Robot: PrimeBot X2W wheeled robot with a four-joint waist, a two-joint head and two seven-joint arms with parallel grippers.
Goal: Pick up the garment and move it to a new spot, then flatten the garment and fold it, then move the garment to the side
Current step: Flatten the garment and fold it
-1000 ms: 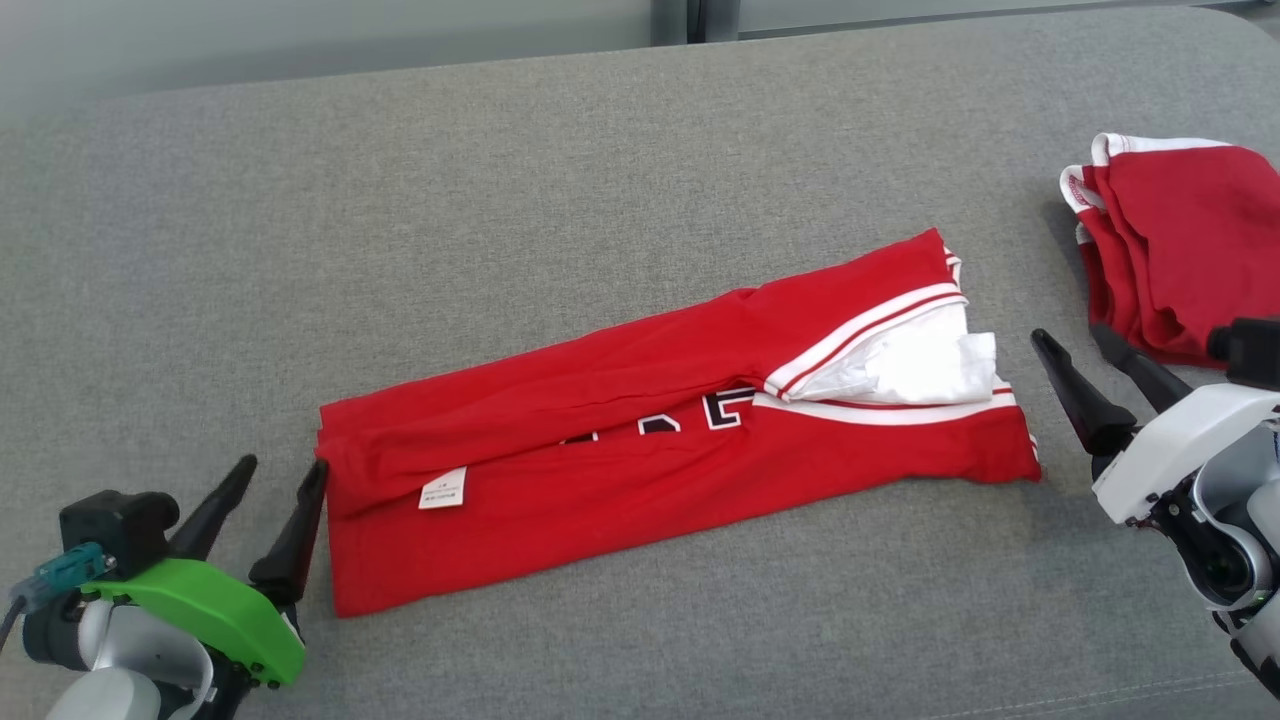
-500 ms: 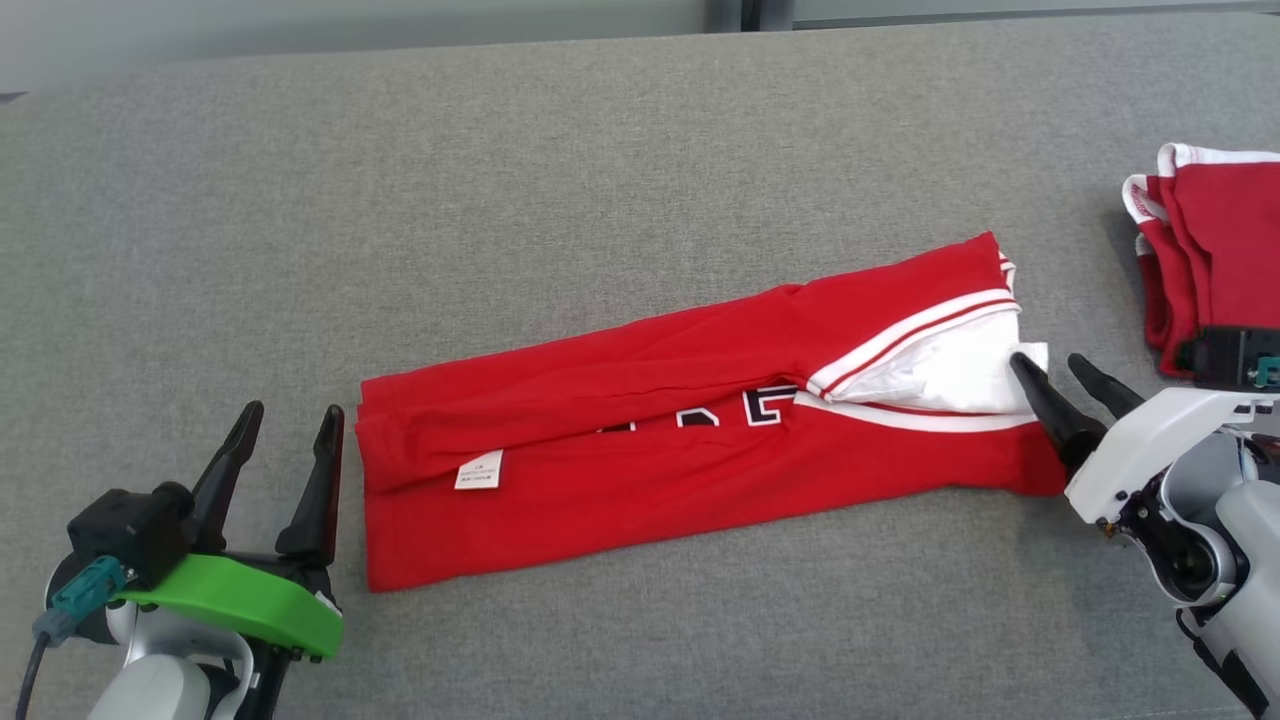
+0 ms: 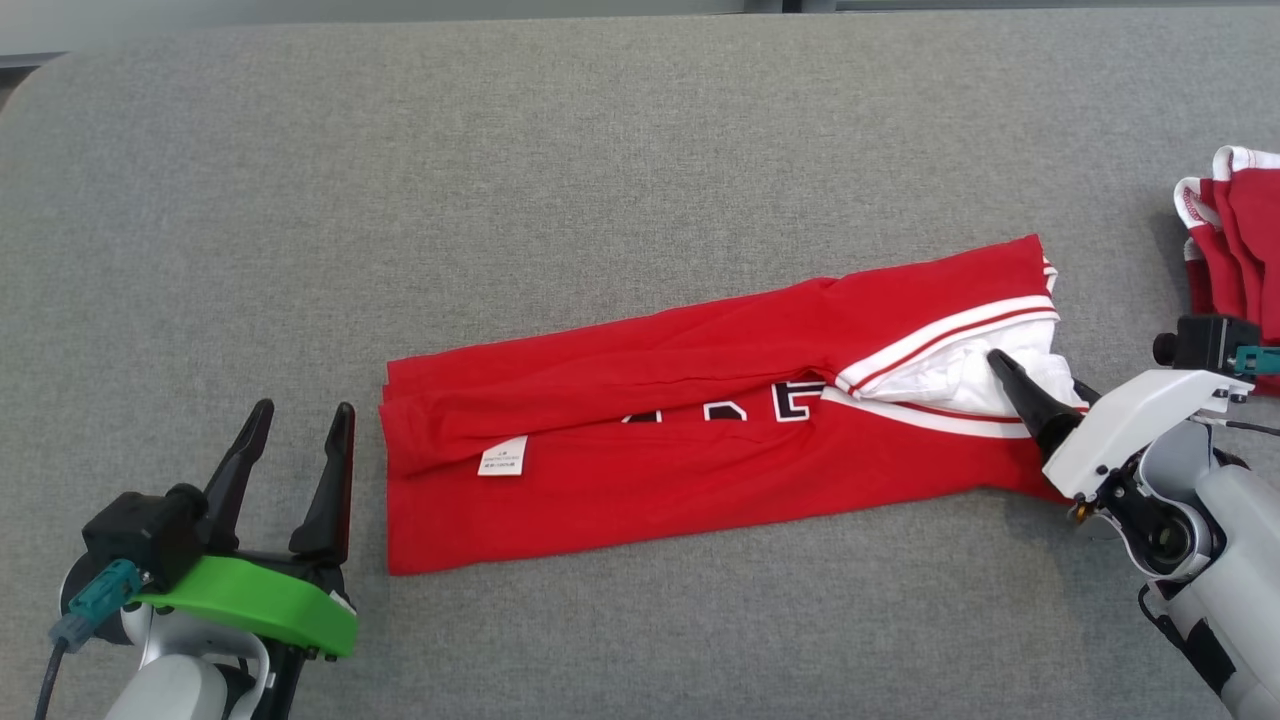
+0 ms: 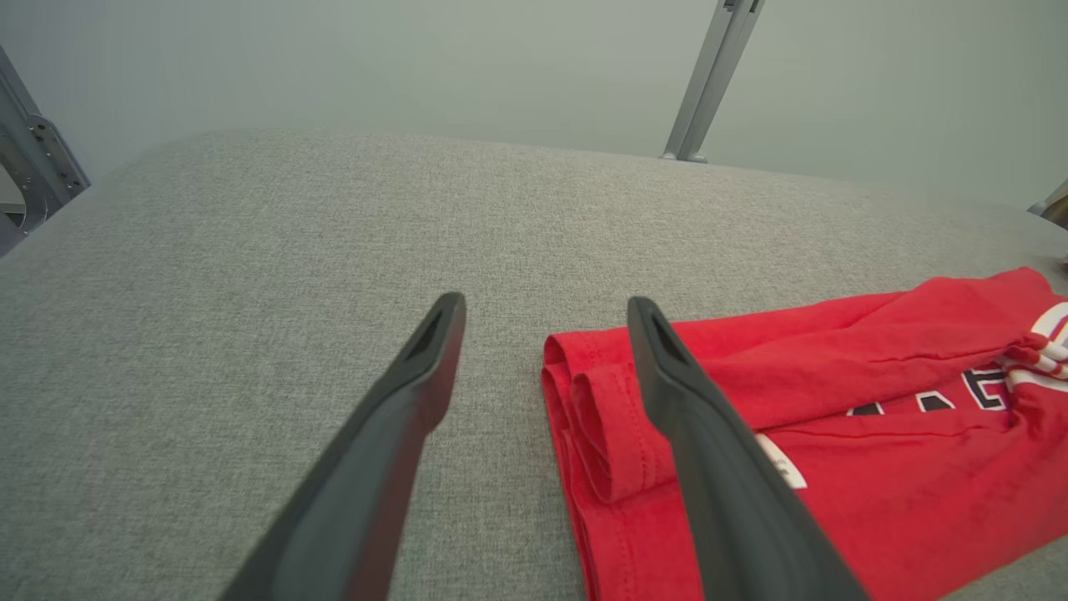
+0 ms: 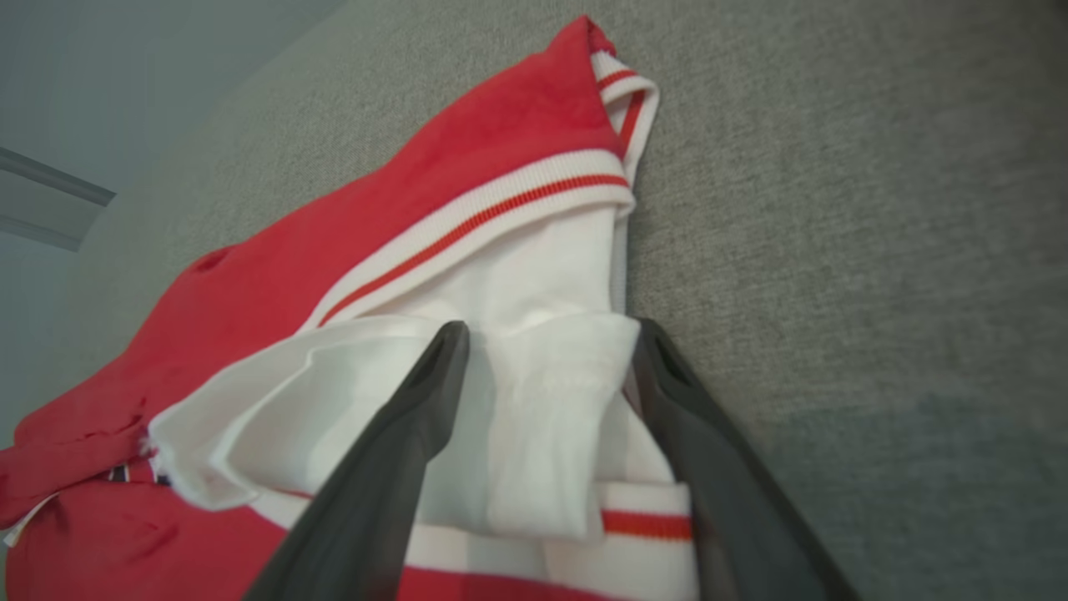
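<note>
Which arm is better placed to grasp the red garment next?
Right. The right gripper, open, straddles the white fold at one end of the garment; the left gripper sits open beside the opposite end, not touching.

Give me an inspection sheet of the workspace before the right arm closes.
Surface: grey fabric surface, flat.
Job's things: red garment folded into a long strip, white label showing, white fold exposed at its right end.
Clutter: second red-and-white garment, bunched at the right edge.
Grippers: left end effector open, beside the strip's left end, apart from it; right end effector open, fingers straddling the white fold.
Cables: cable with teal connector on the left wrist.
Surroundings: metal post, pale wall behind.
</note>
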